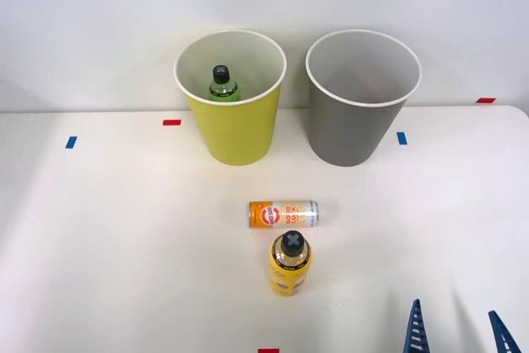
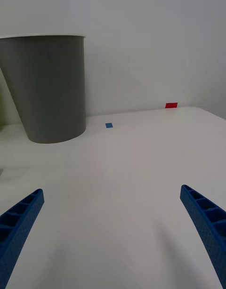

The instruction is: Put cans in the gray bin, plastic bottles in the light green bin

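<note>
An orange-and-white can [image 1: 283,214] lies on its side in the middle of the white table. Just in front of it stands a yellow plastic bottle [image 1: 290,264] with a black cap. A green bottle [image 1: 222,86] stands inside the light green bin [image 1: 235,134] at the back. The gray bin [image 1: 351,126] stands to its right, also seen as the gray bin [image 2: 47,89] in the wrist view. My right gripper [image 1: 457,332] is open at the table's front right, well right of the yellow bottle, with nothing between its blue fingers [image 2: 19,223].
Small red [image 1: 172,122] and blue [image 1: 402,138] tape marks dot the table [image 1: 107,237]. A white wall rises behind the bins. Open table surface lies left and right of the can and bottle.
</note>
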### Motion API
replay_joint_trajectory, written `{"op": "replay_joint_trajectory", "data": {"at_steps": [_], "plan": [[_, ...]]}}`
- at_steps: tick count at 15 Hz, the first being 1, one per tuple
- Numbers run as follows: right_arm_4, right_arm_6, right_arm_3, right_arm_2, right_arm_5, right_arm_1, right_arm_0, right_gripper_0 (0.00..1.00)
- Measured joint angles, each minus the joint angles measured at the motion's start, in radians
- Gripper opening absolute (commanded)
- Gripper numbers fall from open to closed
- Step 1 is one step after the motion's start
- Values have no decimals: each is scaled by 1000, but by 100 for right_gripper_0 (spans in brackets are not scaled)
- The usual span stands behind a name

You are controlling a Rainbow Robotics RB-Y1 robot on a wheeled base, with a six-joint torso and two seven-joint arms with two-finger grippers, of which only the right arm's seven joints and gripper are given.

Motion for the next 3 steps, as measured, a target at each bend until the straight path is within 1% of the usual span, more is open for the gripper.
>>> {"op": "replay_joint_trajectory", "data": {"at_steps": [3], "plan": [[0, 0, 0, 0, 0, 0, 0, 100]]}}
